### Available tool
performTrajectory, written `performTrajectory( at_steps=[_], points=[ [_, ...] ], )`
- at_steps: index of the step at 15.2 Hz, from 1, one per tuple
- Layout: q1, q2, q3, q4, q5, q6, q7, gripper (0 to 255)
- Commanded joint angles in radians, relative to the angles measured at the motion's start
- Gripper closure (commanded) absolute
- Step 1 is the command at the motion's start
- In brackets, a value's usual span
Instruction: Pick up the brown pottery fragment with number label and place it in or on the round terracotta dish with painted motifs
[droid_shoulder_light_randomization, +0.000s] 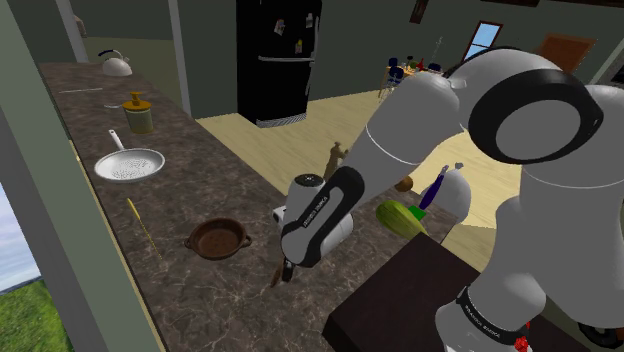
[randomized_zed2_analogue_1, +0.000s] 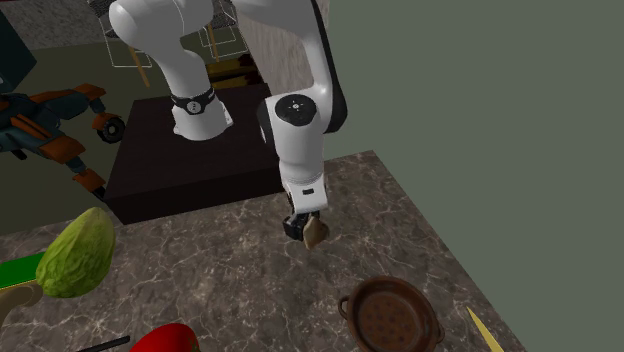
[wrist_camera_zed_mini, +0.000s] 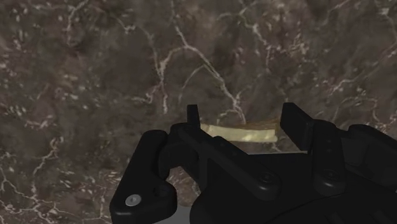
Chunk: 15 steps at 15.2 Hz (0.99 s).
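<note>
Shoulder view: the all-black two-finger gripper (droid_shoulder_light_randomization: 287, 268) was low over the dark marbled counter (droid_shoulder_light_randomization: 200, 300), near the edge that faces the stand. The finger state was unreadable from here. The round brown dish with two small handles (droid_shoulder_light_randomization: 217, 238) sat empty near the gripper, toward the counter's wall-side edge. A white colander (droid_shoulder_light_randomization: 130, 165) lay well apart, farther along that edge.

Second exterior view: the gripper (randomized_zed2_analogue_1: 305, 224) had the pale tan flat pottery fragment (randomized_zed2_analogue_1: 316, 234) at its tips, right at the counter (randomized_zed2_analogue_1: 220, 260). Whether the fragment touched the surface or was raised could not be told. The dish (randomized_zed2_analogue_1: 390, 316) was near, with nothing in it. A green leafy ball (randomized_zed2_analogue_1: 78, 252) was well apart.

Wrist view: the fragment (wrist_camera_zed_mini: 238, 132) showed edge-on between the fingers (wrist_camera_zed_mini: 294, 121), which appeared clamped on its two ends, with the gripper (wrist_camera_zed_mini: 242, 119) over marbled counter (wrist_camera_zed_mini: 95, 63). No number label was visible.

Progress, judged: the grasp looked made. The lift, the short carry to the dish and the release were not yet done.
</note>
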Motion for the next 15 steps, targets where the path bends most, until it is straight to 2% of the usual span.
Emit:
performTrajectory(
  at_steps=[1, 12, 15],
  points=[
    [0.016, -0.03, -0.02, -0.015, -0.015, -0.018, 0.013, 255],
    [0.109, -0.186, -0.138, -0.062, -0.135, -0.127, 0.11, 255],
    [0.082, -0.11, -0.135, 0.073, -0.136, -0.193, 0.106, 255]
  ],
)
